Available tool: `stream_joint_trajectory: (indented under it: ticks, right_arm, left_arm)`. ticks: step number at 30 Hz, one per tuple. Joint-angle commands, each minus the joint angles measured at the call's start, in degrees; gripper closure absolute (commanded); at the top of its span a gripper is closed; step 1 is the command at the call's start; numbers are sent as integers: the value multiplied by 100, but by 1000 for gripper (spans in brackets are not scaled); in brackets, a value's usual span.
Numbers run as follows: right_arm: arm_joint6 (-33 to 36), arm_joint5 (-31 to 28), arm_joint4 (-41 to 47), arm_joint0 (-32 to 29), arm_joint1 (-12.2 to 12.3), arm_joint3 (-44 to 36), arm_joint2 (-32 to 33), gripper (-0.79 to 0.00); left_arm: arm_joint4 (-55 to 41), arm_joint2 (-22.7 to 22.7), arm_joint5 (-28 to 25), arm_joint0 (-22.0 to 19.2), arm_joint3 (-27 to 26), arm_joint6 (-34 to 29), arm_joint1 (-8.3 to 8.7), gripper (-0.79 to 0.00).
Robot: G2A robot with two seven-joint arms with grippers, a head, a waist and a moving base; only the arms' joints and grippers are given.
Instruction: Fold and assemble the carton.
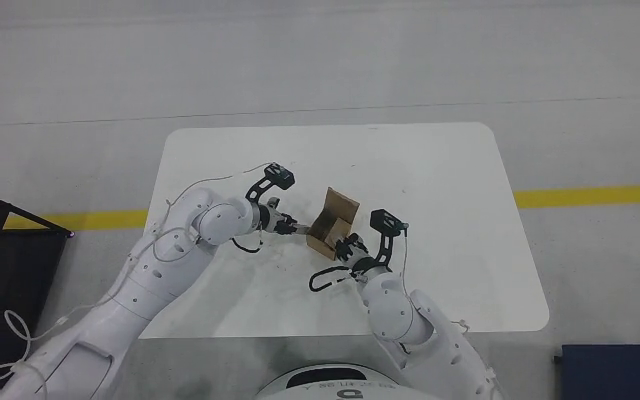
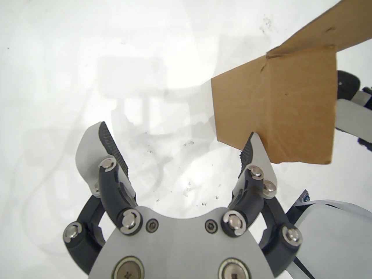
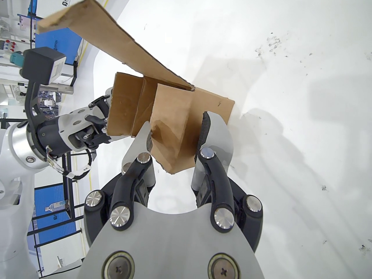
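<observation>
So the carton (image 3: pixel 171 117) is a half-opened brown cardboard thing, sitting on the white table (image 1: pixel 440 180) right between the two arms. The right tool (image 3: pixel 177 126) is closing on it: a folded corner of the box sits inside the jaws, which are closed to a middling width, and the pads aren't both pressed against the cardboard yet. The lowest corner of the box pokes down toward the base of that tool's fingers. One long flap (image 3: pixel 116 36) sticks up and away from the right tool, tilted rather than flat.

The left tool (image 2: pixel 180 146) is on the opposite side of the carton from the right one, and it's spread wide with nothing in it, just bare table between the fingers. The box is off to one side of it, not inside the jaws. One fingertip (image 2: pixel 255 149) is right at the edge of a carton panel. It looks like it's touching, but I honestly can't tell whether there's real contact or it's only overlapping from that angle. From the right wrist camera, the left tool's fingertips are tucked behind a side panel of the box, so the carton is basically sandwiched between the two tools, with only the right one closing on it.
</observation>
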Motion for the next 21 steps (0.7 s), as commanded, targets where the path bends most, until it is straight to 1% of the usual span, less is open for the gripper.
stream_joint_trajectory:
  ticks: [1,2,3,5,6,11,16,17,18,19,21]
  right_arm:
    - [14,85,-36,28,-7,20,-23,-231]
    - [14,128,-65,38,-10,24,-32,-212]
    - [22,195,-90,41,-13,25,-37,-169]
    - [53,334,-133,45,-18,10,-49,-43]
    - [87,402,-174,52,-18,1,-60,0]
    - [158,624,-637,23,0,-207,-194,0]
    - [263,1022,-1417,-18,29,-401,-397,0]
    - [301,1124,-1521,-25,29,-425,-434,-15]
    - [364,1190,-1591,-25,29,-447,-466,-123]
    - [491,1186,-1581,-25,29,-470,-502,-308]
    - [651,1129,-1505,-14,29,-494,-484,-329]
  left_arm:
    - [-11,-28,-26,12,0,2,2,-785]
    - [-19,-48,-40,21,4,4,5,-785]
    - [-32,-78,-49,31,7,12,10,-785]
    - [-100,-162,-53,60,12,12,24,-785]
    - [-129,-215,-61,76,14,1,36,-785]
    - [-240,-577,-50,195,-46,-29,122,-785]
    - [-385,-1019,-1,403,-375,-31,226,-785]
    - [-427,-1102,12,459,-455,-34,245,-785]
    - [-461,-1177,19,516,-534,-49,264,-785]
    - [-500,-1250,24,572,-622,-52,281,-785]
    - [-564,-1348,20,690,-776,-83,308,-785]
